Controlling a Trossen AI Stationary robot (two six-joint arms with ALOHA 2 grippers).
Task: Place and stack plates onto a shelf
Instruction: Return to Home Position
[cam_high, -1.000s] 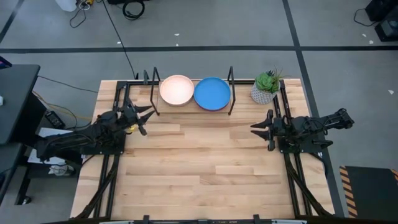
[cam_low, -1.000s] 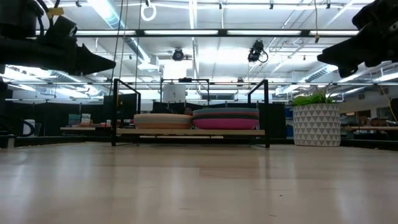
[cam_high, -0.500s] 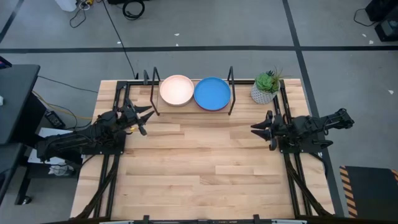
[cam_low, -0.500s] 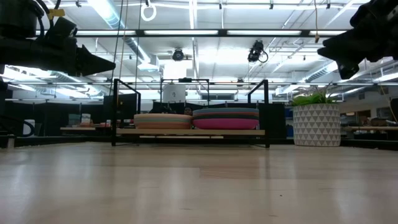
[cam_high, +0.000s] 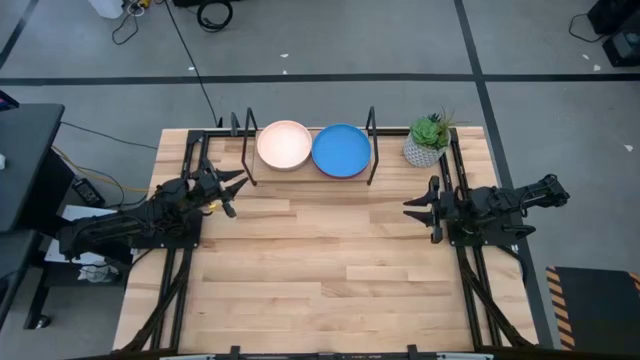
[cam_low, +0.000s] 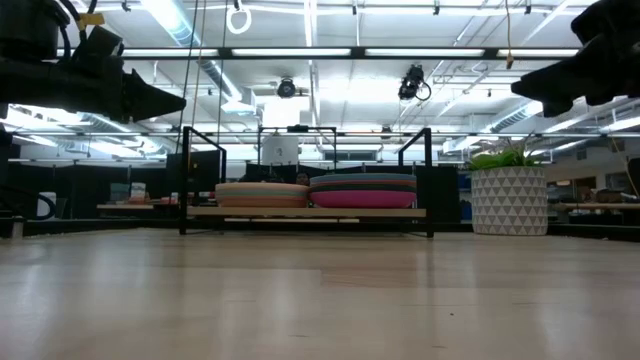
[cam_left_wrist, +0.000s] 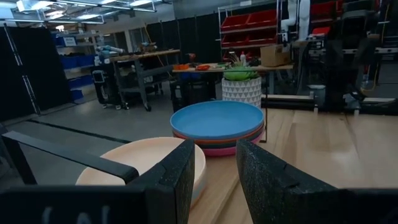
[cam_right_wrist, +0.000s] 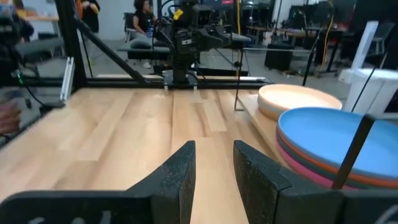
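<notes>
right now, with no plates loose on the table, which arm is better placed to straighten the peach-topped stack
Left, probably. The left claw hangs open near the end of the shelf holding the peach plate; the right claw sits past the blue plate, by the potted plant.

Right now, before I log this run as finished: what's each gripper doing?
Left gripper: open, holding nothing.
Right gripper: open, holding nothing.
</notes>
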